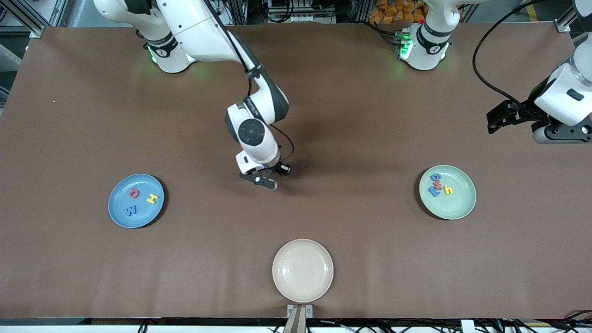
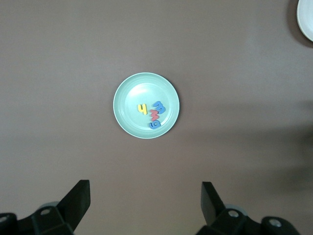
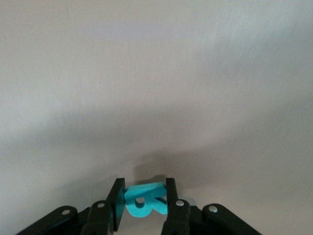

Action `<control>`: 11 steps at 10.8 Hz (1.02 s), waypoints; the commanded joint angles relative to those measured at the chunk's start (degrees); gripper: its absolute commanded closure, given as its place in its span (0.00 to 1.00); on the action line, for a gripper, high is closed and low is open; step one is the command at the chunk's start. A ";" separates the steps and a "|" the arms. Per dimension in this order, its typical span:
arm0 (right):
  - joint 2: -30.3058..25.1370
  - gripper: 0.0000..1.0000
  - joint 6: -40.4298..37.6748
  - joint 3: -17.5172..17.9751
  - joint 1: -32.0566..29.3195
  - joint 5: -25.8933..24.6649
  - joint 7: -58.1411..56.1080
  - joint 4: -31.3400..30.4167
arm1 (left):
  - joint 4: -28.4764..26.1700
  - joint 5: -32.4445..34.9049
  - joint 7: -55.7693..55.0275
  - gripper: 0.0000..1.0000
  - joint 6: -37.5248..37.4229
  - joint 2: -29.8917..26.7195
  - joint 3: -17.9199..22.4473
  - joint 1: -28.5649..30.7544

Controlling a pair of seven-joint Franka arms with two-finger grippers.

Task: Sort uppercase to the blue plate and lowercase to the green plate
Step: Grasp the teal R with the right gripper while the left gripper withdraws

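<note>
My right gripper (image 1: 270,182) hangs just above bare table, between the plates, shut on the teal R (image 3: 144,200), which is pinched flat between its fingers. The blue plate (image 1: 120,212), toward the right arm's end, holds the red Q (image 1: 134,193), yellow H (image 1: 152,199) and blue W (image 1: 131,211). The green plate (image 1: 455,206), toward the left arm's end, holds the blue g (image 1: 436,177), red w (image 1: 438,185), blue m (image 1: 434,191) and yellow h (image 1: 448,189). My left gripper (image 1: 497,121) waits high near the green plate (image 2: 132,98), open and empty (image 2: 144,188).
A cream plate (image 1: 303,270) lies empty near the table's front edge, nearer the right arm's end than the left's; its rim also shows in the left wrist view (image 2: 305,19). The tabletop is plain brown.
</note>
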 commanded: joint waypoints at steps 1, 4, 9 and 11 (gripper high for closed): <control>-4.28 1.00 -4.86 0.48 -7.62 0.51 -10.50 -0.72 | -0.59 -2.92 1.01 0.00 -0.48 -0.97 0.53 0.17; -7.80 1.00 -12.59 0.14 -17.56 0.25 -25.97 -0.81 | -0.59 -3.02 0.92 0.00 -0.48 -0.97 0.45 0.08; -8.25 1.00 -14.81 -6.99 -24.42 0.16 -53.05 -2.12 | -0.50 -3.02 1.01 0.00 -0.39 -1.06 0.80 0.26; -8.52 1.00 -14.99 -6.90 -28.73 -1.06 -60.01 -2.48 | -0.59 -3.10 1.01 0.00 -0.39 -1.06 0.89 0.26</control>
